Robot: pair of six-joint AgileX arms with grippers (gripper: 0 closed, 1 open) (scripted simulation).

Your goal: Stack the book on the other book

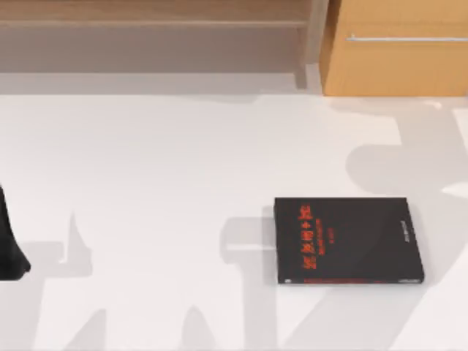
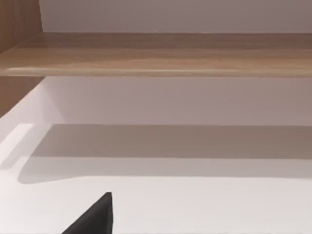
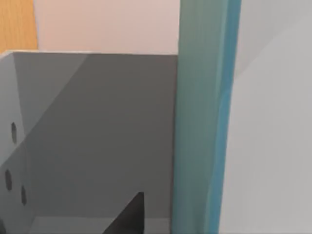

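Right gripper: in the right wrist view one dark fingertip [image 3: 130,214] shows at the lower edge, close beside the teal-blue book [image 3: 202,122]. I cannot tell whether the fingers are closed on it or only near it.
Teal-blue book: it stands as an upright band very close to the right wrist camera, with a grey box-like wall [image 3: 97,131] behind it. It is not yet on the other book.
Left arm: a dark part [image 1: 11,248] sits at the left edge of the table in the top view, well apart from the black book; it looks parked. One dark tip [image 2: 95,217] shows in the left wrist view; I cannot tell the state of its fingers.
Black book [image 1: 347,240]: it lies flat on the white table [image 1: 146,183], at the right half, red lettering up.
Far side: a wooden shelf [image 1: 153,22] and a wooden cabinet [image 1: 395,51] stand behind the table.
Advice for the step: I judge that the teal-blue book must be turned flat, brought over the black book with edges parallel, then lowered slowly and released only when it rests fully.
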